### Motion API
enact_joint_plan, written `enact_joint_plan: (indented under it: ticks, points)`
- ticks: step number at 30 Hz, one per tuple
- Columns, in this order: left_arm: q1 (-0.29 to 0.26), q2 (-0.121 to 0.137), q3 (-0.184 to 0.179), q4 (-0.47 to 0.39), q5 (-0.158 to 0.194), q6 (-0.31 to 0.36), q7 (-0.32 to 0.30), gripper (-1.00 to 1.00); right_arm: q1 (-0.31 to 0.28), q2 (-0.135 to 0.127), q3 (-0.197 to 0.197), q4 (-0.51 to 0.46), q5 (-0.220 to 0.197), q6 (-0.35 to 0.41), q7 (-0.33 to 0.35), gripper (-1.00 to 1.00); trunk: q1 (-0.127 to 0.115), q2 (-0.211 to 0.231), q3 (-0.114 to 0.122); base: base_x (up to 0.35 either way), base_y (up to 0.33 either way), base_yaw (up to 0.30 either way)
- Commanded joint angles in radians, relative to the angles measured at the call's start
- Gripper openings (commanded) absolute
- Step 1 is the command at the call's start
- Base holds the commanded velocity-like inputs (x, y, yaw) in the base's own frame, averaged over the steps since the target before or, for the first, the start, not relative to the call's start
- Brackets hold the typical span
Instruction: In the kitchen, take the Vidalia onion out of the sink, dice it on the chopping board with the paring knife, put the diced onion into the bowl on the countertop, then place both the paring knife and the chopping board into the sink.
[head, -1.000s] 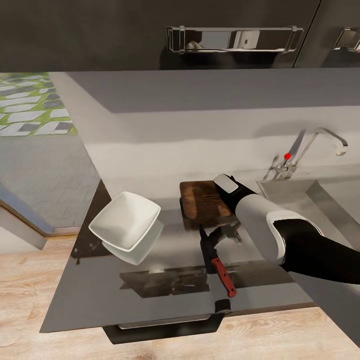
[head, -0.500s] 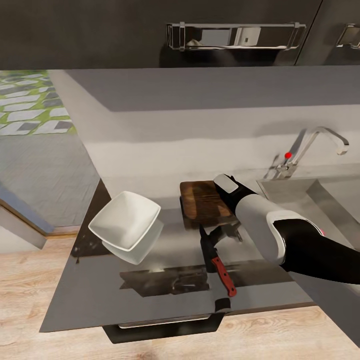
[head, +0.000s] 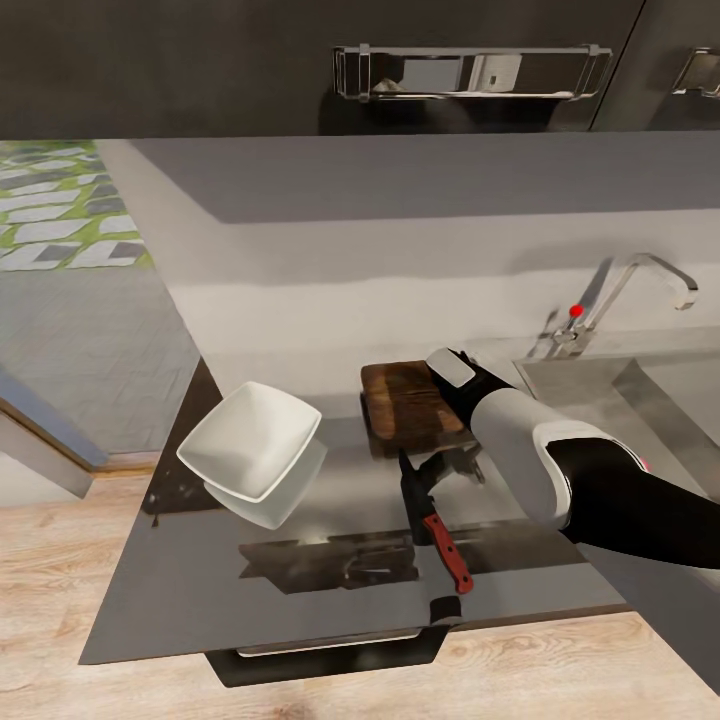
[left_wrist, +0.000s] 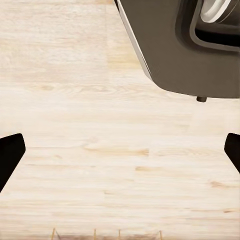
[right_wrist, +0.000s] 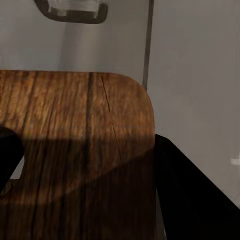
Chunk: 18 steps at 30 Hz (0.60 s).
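The dark brown chopping board lies on the glossy grey countertop, left of the sink. My right arm reaches over the board's right end. In the right wrist view the board's rounded corner sits close below my right gripper, whose dark fingers stand wide apart. The paring knife rests in front of the board, red handle toward me. A white square bowl stands at the left. My left gripper hangs open over wooden floor. The Vidalia onion is out of view.
A curved chrome tap with a red knob rises behind the sink. Dark wall cabinets with a bar handle hang above. The countertop's left end and front edge border wooden floor. The robot's dark base shows in the left wrist view.
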Motion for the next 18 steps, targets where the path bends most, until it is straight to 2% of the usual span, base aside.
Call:
enact_joint_plan:
  ticks: [1, 3, 6, 18]
  points:
    - [0.001, -0.001, 0.002, -0.002, 0.006, -0.001, 0.0, 1.0, -0.001, 0.0, 0.0, 0.0, 0.013, -0.008, 0.0, -1.0, 0.001, -0.002, -0.002, 0.0, 0.0, 0.0]
    - [0.001, -0.001, 0.002, -0.002, 0.006, -0.001, 0.0, 1.0, -0.001, 0.0, 0.0, -0.001, 0.05, -0.007, -0.003, -1.0, 0.001, -0.002, -0.002, 0.0, 0.0, 0.0]
    - [0.001, -0.001, 0.002, -0.002, 0.006, -0.001, 0.0, 1.0, -0.001, 0.0, 0.0, -0.001, 0.076, -0.007, -0.024, -1.0, 0.001, -0.002, -0.002, 0.0, 0.0, 0.0]
    - [0.001, -0.001, 0.002, -0.002, 0.006, -0.001, 0.0, 1.0, -0.001, 0.0, -0.001, -0.002, 0.092, -0.007, -0.058, -1.0, 0.001, -0.002, -0.002, 0.0, 0.0, 0.0]
